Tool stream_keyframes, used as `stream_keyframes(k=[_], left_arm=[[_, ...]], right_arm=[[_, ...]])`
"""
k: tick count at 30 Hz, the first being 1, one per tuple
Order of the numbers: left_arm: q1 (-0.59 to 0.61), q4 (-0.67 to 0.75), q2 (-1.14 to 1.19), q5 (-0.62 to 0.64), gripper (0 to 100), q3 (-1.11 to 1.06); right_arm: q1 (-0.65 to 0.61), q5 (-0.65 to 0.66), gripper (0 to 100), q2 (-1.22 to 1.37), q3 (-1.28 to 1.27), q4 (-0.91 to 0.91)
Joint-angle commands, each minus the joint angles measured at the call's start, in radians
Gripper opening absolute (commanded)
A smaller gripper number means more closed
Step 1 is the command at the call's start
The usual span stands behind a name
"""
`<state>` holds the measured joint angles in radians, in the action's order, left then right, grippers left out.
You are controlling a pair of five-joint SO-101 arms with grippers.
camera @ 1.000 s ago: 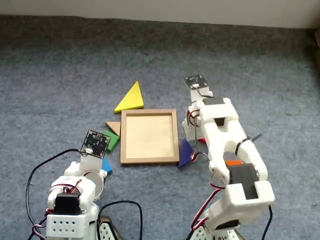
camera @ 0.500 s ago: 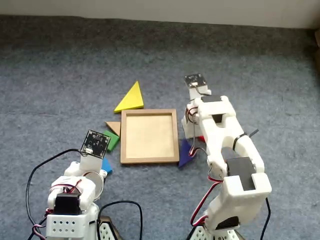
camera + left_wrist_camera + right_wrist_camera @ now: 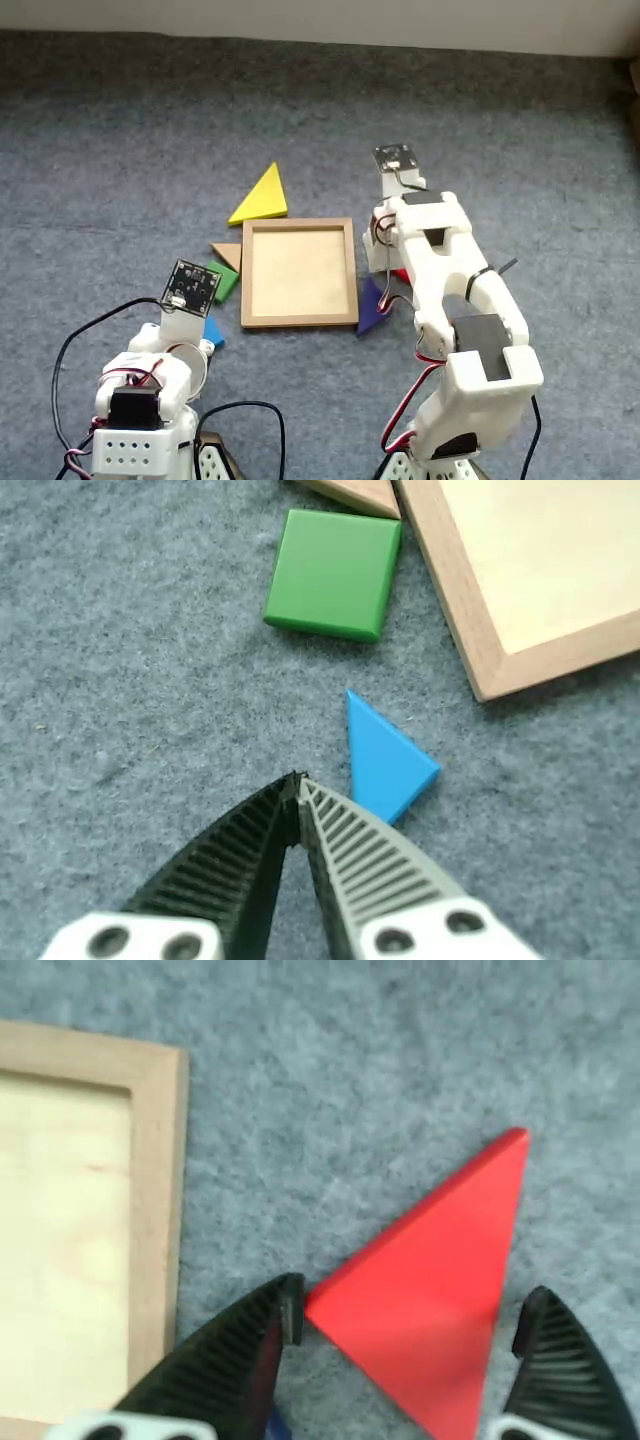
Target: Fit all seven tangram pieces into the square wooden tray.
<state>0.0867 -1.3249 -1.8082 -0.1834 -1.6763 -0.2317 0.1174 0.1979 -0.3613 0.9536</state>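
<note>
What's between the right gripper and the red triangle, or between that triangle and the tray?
Nothing visible. The right gripper is open with the red triangle between its fingers. Only bare carpet separates the triangle from the empty tray.

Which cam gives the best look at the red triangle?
Right wrist view: the red triangle lies nearly whole on the carpet between that arm's open jaws, beside the tray. The high view shows just a red sliver by the right arm. The left wrist view faces the green square and blue triangle.
</note>
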Motion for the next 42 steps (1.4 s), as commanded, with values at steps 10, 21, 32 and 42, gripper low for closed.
stream_keyframes(k=[10, 21, 32, 42], left_arm=[[0.012, -0.005, -0.008, 0.009, 1, -0.021], [0.012, -0.005, -0.008, 0.009, 1, -0.021], [0.012, -0.005, -0.008, 0.009, 1, -0.021], [0.012, -0.005, -0.008, 0.009, 1, -0.021]], right_arm=[[0.068, -0.006, 20.9, -0.013, 0.050, -0.016], [0.064, 0.041, 20.6, -0.137, 0.047, 0.004], [-0.033, 0.046, 20.6, -0.371, -0.061, 0.005], [0.036, 0.038, 30.4, -0.239, -0.022, 0.005]])
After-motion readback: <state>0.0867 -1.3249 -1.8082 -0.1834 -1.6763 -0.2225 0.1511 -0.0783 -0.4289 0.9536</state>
